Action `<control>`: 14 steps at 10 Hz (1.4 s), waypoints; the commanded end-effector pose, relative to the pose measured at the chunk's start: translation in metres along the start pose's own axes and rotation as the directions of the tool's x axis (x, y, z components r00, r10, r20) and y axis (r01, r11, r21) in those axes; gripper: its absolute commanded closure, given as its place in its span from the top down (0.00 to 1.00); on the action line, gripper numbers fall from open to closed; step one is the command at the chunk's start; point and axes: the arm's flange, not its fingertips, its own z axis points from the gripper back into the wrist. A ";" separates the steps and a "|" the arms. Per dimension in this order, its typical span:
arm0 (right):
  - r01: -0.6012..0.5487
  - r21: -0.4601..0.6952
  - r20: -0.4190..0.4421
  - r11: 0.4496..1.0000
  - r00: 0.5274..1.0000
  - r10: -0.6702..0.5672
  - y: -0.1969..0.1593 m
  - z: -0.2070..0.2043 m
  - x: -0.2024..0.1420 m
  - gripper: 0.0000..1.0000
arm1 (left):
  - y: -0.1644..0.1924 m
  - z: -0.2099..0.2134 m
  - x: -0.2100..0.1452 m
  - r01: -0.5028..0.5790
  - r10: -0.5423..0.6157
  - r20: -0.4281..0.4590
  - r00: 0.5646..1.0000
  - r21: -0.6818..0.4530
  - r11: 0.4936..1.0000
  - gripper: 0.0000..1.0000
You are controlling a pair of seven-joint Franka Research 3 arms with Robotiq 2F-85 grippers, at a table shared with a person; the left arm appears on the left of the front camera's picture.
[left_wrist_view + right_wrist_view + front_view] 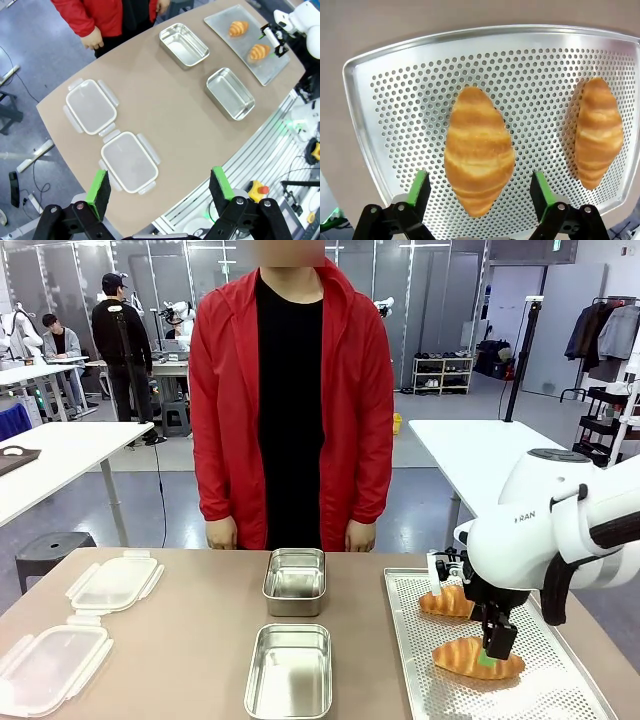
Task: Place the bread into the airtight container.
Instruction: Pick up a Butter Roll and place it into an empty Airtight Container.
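Two golden croissants lie on a perforated metal tray (420,660) at the table's right. My right gripper (497,645) hangs open just above the nearer croissant (470,660). In the right wrist view that croissant (478,150) lies between the green pads (420,187) without touching them. The second croissant (598,132) (447,602) lies beside it, farther back on the tray. Two empty steel containers stand mid-table, one far (294,580) and one near (289,670). My left gripper (160,185) is open, high above the table's left end, holding nothing.
Two clear clip-on lids (113,583) (45,665) lie at the table's left. A person in a red jacket stands at the far edge, hands (221,533) hanging by the table. Bare tabletop lies between the lids and the containers.
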 end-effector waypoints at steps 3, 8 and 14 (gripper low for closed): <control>-0.034 -0.016 -0.009 0.999 0.999 0.034 -0.007 -0.019 0.004 1.00 | 0.000 0.001 0.001 0.006 -0.006 -0.001 1.000 0.001 1.000 1.00; -0.026 0.012 -0.036 1.000 0.999 0.026 -0.012 -0.039 0.002 0.92 | 0.000 0.001 0.001 0.006 -0.006 -0.001 1.000 0.001 1.000 1.00; -0.038 0.009 -0.042 0.999 0.998 0.038 -0.012 -0.037 0.002 0.32 | 0.000 0.001 0.001 0.006 -0.006 -0.001 1.000 0.001 1.000 1.00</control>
